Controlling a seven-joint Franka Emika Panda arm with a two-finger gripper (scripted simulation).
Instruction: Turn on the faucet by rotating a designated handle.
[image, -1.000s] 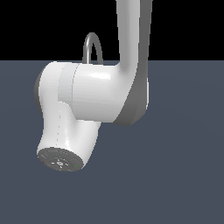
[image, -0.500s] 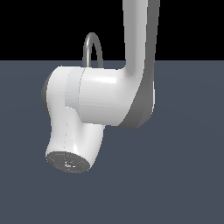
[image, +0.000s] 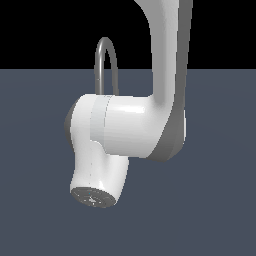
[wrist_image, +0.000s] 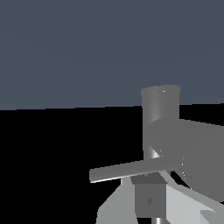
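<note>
The gripper (wrist_image: 151, 205) shows only as pale and grey parts at six o'clock of the wrist picture; whether it is released or clenched cannot be told. The handle (wrist_image: 131, 169) lies just beyond it, reaching toward nine o'clock from the faucet (wrist_image: 160, 114) base. In the exterior view the white arm (image: 130, 130) hides all but the spout arch.

One faucet (image: 106, 65), one handle (wrist_image: 131, 169), and apparently one robot arm (image: 165, 75).
</note>
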